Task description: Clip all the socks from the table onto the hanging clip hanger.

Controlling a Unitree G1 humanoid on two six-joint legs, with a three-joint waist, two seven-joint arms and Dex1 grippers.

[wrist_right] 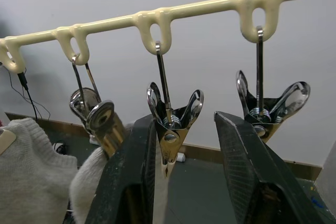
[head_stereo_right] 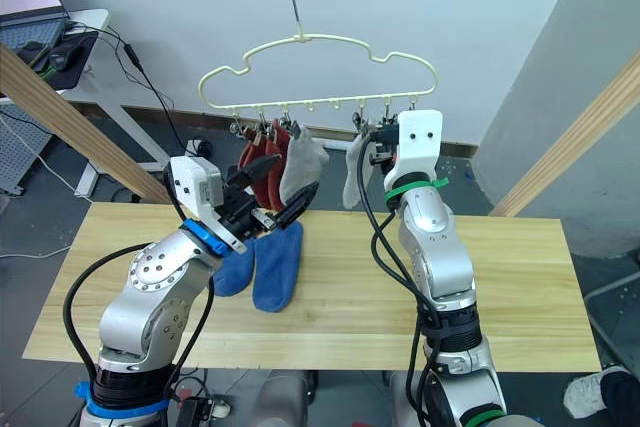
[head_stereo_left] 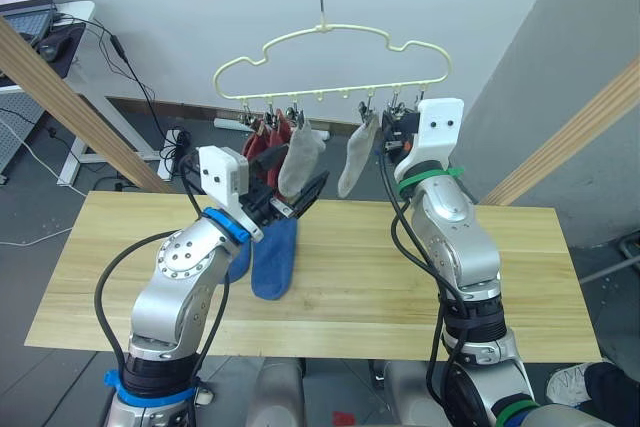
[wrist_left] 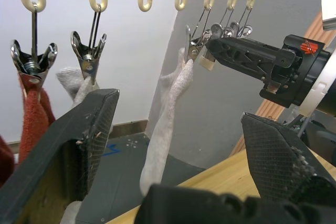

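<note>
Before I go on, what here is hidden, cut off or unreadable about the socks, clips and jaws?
- Second blue knit sock on the pale wooden table: largely behind the left gripper in both eye views; its neighbour lies clear.
- Rust-red socks: overlapped together; I cannot tell which small metal clip holds which.
- Cream-yellow wire clip hanger: hook cut off by the top edge.
- Right gripper: jaws straddle an empty clip; contact unclear.

The two eye views look forward and down from the head, over both arms, onto the surface [head_stereo_left: 380, 287] and the hanger [head_stereo_left: 330, 62] above its far edge; they share nearly the whole scene, slightly offset sideways. The left wrist view looks up along its fingers [wrist_left: 79, 129] at the hanger's bar from close by. The right wrist view sits closer still, facing the clips [wrist_right: 170, 124].
</note>
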